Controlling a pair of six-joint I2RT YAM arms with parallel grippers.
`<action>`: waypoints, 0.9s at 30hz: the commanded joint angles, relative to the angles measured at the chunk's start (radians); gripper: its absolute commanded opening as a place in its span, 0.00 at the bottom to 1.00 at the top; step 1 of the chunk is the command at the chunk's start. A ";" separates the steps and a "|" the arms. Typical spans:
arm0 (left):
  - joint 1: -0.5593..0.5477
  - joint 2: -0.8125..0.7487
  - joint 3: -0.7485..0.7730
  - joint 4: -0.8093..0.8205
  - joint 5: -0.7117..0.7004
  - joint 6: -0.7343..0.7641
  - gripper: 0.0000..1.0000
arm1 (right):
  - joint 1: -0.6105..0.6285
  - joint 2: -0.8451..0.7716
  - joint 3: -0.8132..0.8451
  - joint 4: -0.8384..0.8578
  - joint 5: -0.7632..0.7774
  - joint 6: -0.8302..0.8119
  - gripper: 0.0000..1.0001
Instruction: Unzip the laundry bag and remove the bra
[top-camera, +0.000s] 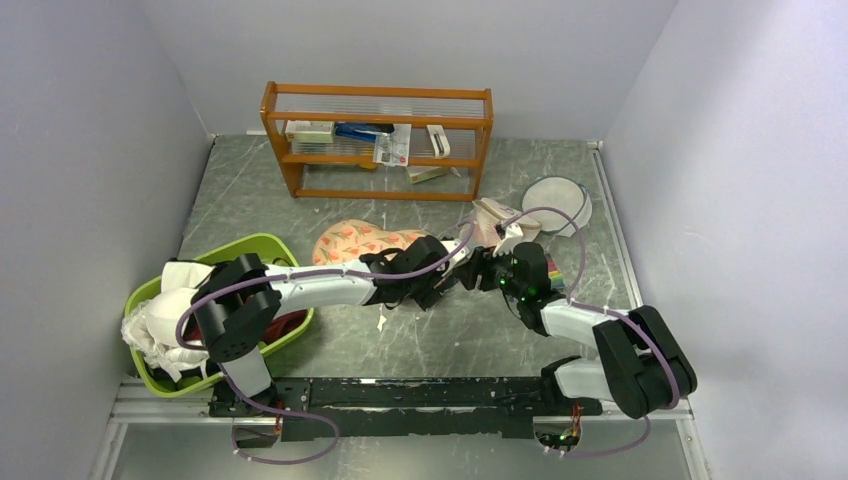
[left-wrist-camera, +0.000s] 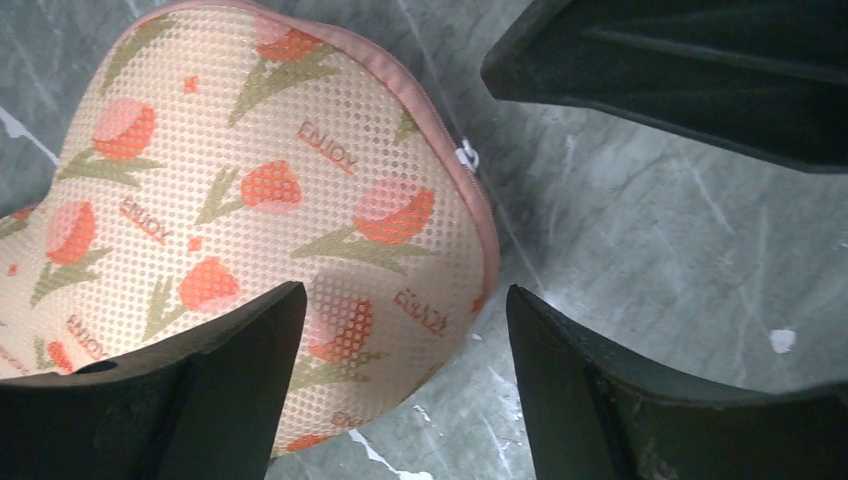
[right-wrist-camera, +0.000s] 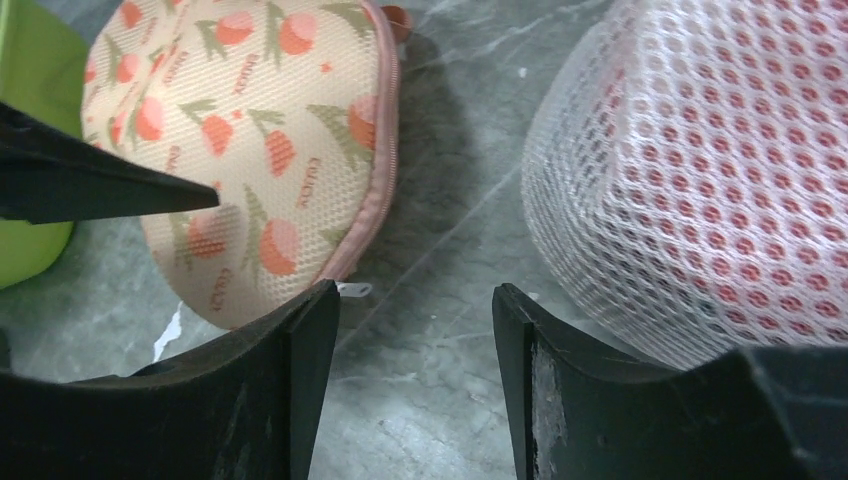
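The laundry bag (top-camera: 360, 241) lies flat on the grey table, peach with orange-red flowers, and its zip looks shut. In the left wrist view the laundry bag (left-wrist-camera: 260, 190) fills the left half, its silver zip pull (left-wrist-camera: 467, 155) on the right edge. My left gripper (left-wrist-camera: 405, 295) is open over the bag's right lobe, one finger above the fabric and one above bare table. My right gripper (right-wrist-camera: 412, 292) is open just right of the bag (right-wrist-camera: 250, 120), with the zip pull (right-wrist-camera: 355, 290) beside its left fingertip and nothing between the jaws. The bra is out of view.
A white mesh dome bag (right-wrist-camera: 700, 170) stands close on the right of my right gripper. A round white mesh disc (top-camera: 557, 203) lies at the back right. A green basket (top-camera: 170, 375) with white cloths sits at the left. A wooden shelf (top-camera: 378, 95) stands at the back.
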 joint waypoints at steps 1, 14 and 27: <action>-0.004 0.022 -0.012 0.063 -0.080 0.046 0.80 | -0.006 0.015 -0.010 0.097 -0.091 -0.011 0.58; -0.004 0.032 0.011 0.077 -0.055 0.060 0.25 | -0.012 0.145 -0.006 0.271 -0.280 0.020 0.54; -0.006 -0.087 -0.053 0.105 -0.005 0.144 0.07 | -0.019 0.289 -0.045 0.581 -0.485 0.095 0.49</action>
